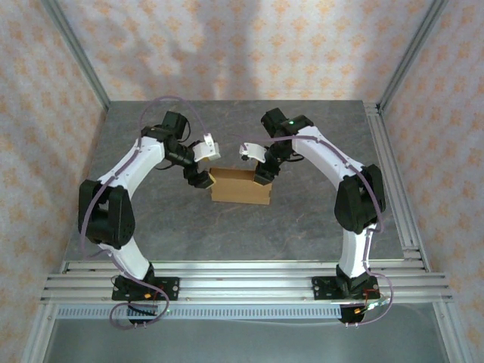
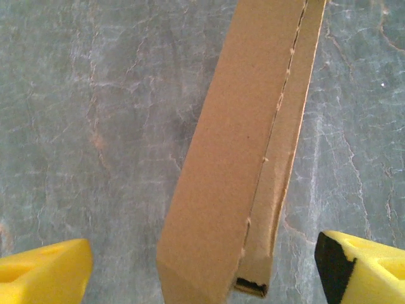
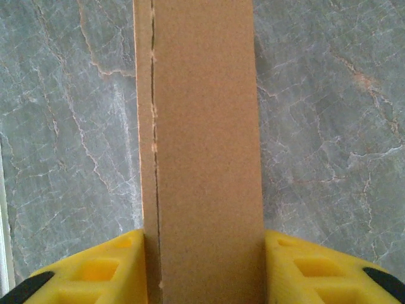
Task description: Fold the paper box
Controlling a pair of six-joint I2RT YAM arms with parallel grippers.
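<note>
- Centre of the top view: the paper box (image 1: 240,187) sits on the worktop (image 1: 302,227).
- Right tool (image 3: 202,272) pinches one narrow end, with a finger touching each face.
- Left tool (image 2: 202,272) gapes wide and holds nothing; I'd close it squarely and stay off the loose seam.

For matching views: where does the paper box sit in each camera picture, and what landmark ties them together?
Top external: paper box mid-picture, between the left pincer and right pincer.
Left wrist: box slants from top right to bottom centre, clear of both yellow fingers.
Right wrist: box runs straight down the middle, yellow fingers pressed on both sides.
Shared landmark: the grey veined tabletop.
</note>
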